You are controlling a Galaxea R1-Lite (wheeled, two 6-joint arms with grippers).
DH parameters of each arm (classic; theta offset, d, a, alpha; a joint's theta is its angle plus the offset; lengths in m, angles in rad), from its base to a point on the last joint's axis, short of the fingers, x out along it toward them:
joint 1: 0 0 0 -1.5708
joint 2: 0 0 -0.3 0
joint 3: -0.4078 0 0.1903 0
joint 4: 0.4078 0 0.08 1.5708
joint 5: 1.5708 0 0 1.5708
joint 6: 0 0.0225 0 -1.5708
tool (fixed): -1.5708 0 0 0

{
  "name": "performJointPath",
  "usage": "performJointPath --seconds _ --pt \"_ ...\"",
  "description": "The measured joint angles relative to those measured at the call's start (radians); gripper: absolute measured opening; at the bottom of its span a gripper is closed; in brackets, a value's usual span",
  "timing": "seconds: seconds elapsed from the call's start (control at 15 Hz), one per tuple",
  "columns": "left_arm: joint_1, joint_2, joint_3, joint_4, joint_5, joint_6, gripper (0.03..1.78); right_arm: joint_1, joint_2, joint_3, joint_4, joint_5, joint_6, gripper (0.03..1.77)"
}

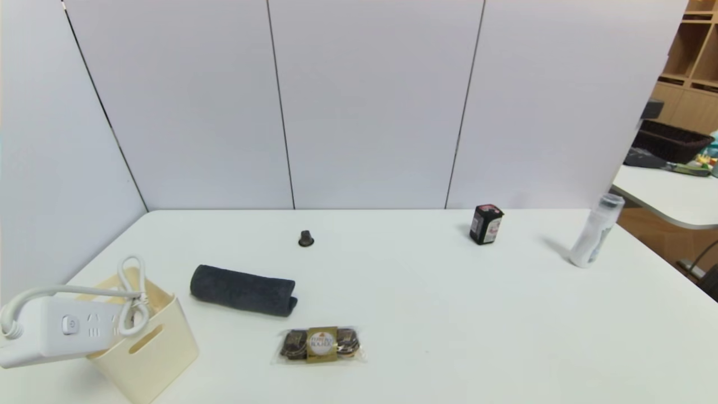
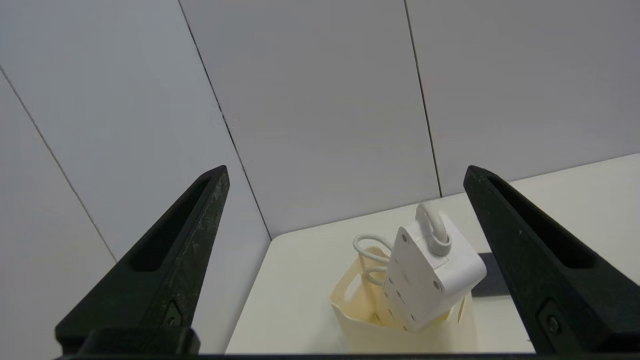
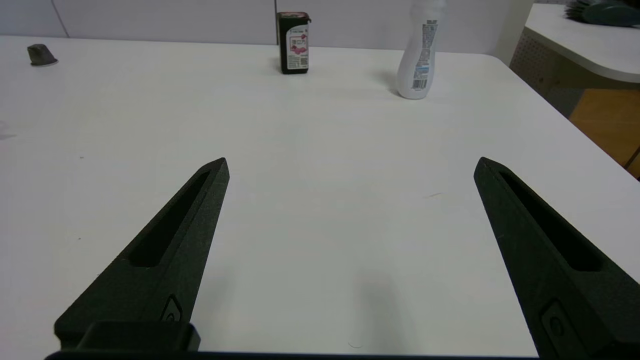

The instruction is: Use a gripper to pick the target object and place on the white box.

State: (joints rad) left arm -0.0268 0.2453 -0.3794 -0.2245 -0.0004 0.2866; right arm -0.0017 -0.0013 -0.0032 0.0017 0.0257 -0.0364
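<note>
The white power strip [image 1: 61, 331] lies tilted on the cream-white box [image 1: 151, 348] at the table's near left corner. One end dips into the box and the other juts out past its rim. Its bundled cord [image 1: 132, 297] loops above the opening. In the left wrist view the strip [image 2: 430, 275] leans in the box [image 2: 360, 325], well beyond my left gripper [image 2: 346, 170], which is open and holds nothing. My right gripper [image 3: 351, 160] is open over bare tabletop. Neither gripper shows in the head view.
A rolled dark towel [image 1: 242, 289] lies right of the box, with a chocolate pack [image 1: 321, 344] in front of it. Farther back are a small dark cap [image 1: 305, 238], a black carton [image 1: 486, 224] and a white bottle [image 1: 594, 231]. Wall panels close off the back and left.
</note>
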Motion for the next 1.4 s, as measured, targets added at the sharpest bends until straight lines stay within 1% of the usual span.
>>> performJointPath --seconds 0.6,0.93,1.27,1.4 --pt "0.014 -0.094 0.21 -0.001 -0.003 -0.013 1.69 0.0 0.0 0.0 0.0 0.0 0.0 1.69" --pt "0.018 -0.157 0.266 -0.001 -0.003 -0.017 1.69 0.0 0.0 0.0 0.0 0.0 0.0 1.69" --pt "0.018 -0.22 0.354 0.006 -0.001 -0.033 1.69 0.0 0.0 0.0 0.0 0.0 0.0 1.69" --pt "0.018 -0.234 0.373 0.04 -0.002 -0.041 1.69 0.0 0.0 0.0 0.0 0.0 0.0 1.69"
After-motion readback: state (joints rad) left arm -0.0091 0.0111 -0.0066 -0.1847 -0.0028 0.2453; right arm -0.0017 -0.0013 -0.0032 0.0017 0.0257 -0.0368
